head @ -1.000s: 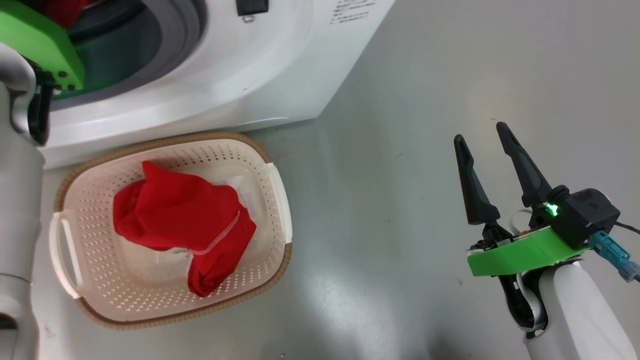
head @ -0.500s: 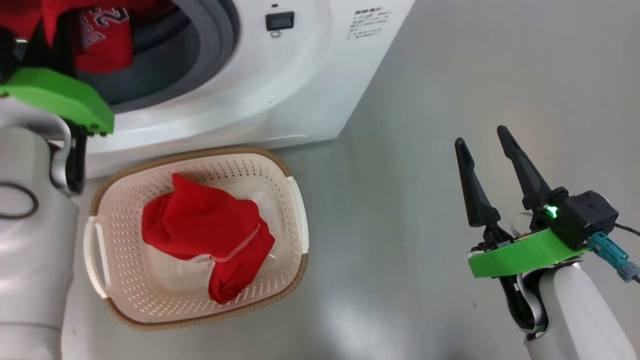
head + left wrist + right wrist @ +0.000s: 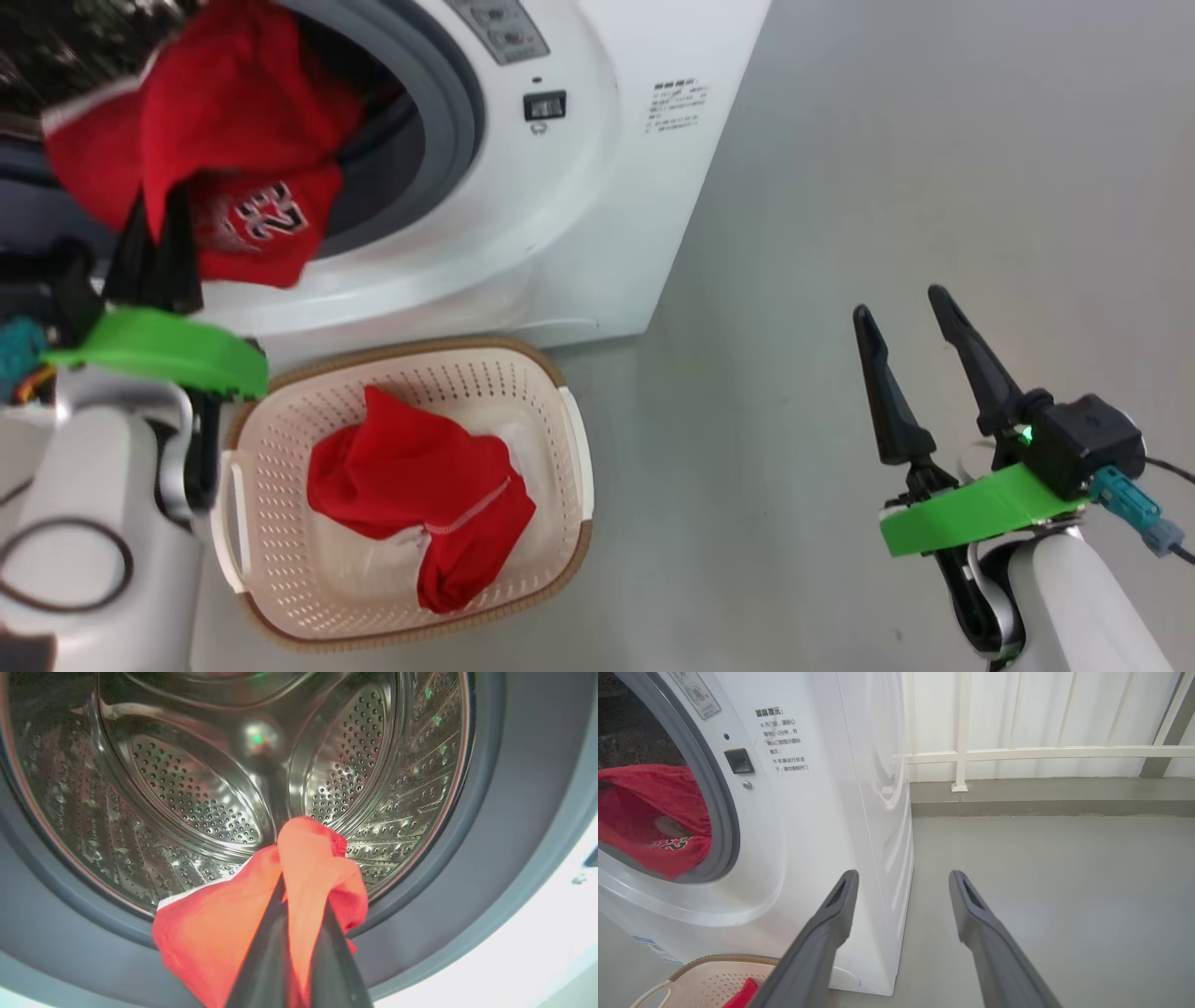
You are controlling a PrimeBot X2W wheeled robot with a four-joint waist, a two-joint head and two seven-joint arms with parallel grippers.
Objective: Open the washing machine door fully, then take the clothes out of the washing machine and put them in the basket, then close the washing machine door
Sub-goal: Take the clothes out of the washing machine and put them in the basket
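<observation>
Possibly the red jersey (image 3: 233, 140) pinched in the left gripper (image 3: 283, 891) snags the grey seal (image 3: 457, 121) at its lower edge; right gripper (image 3: 898, 303) spread.

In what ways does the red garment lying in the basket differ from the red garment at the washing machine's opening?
The loose garment lies crumpled in the basket; the held garment hangs at the washing machine mouth, pinched in the shut left gripper. The held garment shows white printed digits; the loose garment shows just a pale stitched hem. Both are bright red soft fabric.
</observation>
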